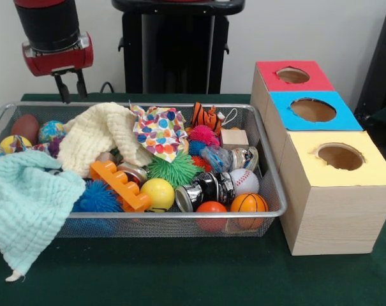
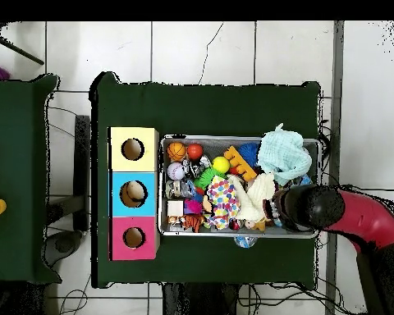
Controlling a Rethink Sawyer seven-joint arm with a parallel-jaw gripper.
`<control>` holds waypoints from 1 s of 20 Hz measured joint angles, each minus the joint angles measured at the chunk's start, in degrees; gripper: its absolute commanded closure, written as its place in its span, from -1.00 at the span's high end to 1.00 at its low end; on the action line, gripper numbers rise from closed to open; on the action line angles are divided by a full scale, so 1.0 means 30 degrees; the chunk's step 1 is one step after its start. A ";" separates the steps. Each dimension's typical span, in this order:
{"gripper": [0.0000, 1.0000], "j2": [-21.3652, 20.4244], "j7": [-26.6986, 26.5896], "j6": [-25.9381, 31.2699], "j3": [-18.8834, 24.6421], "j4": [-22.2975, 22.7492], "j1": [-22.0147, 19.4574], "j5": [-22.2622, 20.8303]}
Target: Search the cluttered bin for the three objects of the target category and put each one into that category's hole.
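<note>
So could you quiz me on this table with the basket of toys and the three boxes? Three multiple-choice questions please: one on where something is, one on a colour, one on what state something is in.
1. Where does the gripper hang?
A. Over the yellow-topped box
B. Above the far corner of the wire basket, at the end away from the boxes
C. Down among the toys

2. What colour is the top of the middle box?
A. Blue
B. Green
C. White

3. How does the mint-green cloth lie?
A. Folded flat on a box
B. Rolled in a ball at the basket's centre
C. Draped over the basket's rim, hanging outside

Answers: 1 B, its two fingers point down above that corner, clear of the toys. 2 A, it sits between the red and yellow tops. 3 C, its edge falls past the rim onto the table.
</note>
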 measured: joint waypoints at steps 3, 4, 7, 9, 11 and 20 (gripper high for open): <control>-1.00 -0.0045 0.0000 0.0002 0.0142 0.0057 -0.0427 -0.0035; -1.00 -0.0073 0.0000 0.0004 0.0163 0.0077 -0.0603 -0.0051; -1.00 -0.0139 0.0000 0.0004 0.0163 0.0102 -0.0870 -0.0055; -1.00 -0.0159 0.0000 0.0004 0.0160 0.0099 -0.0932 -0.0055; -1.00 -0.0170 0.0000 0.0024 0.0161 0.0101 -0.0947 -0.0055; -1.00 0.0228 0.0000 0.0051 0.0055 0.0194 -0.1266 -0.0145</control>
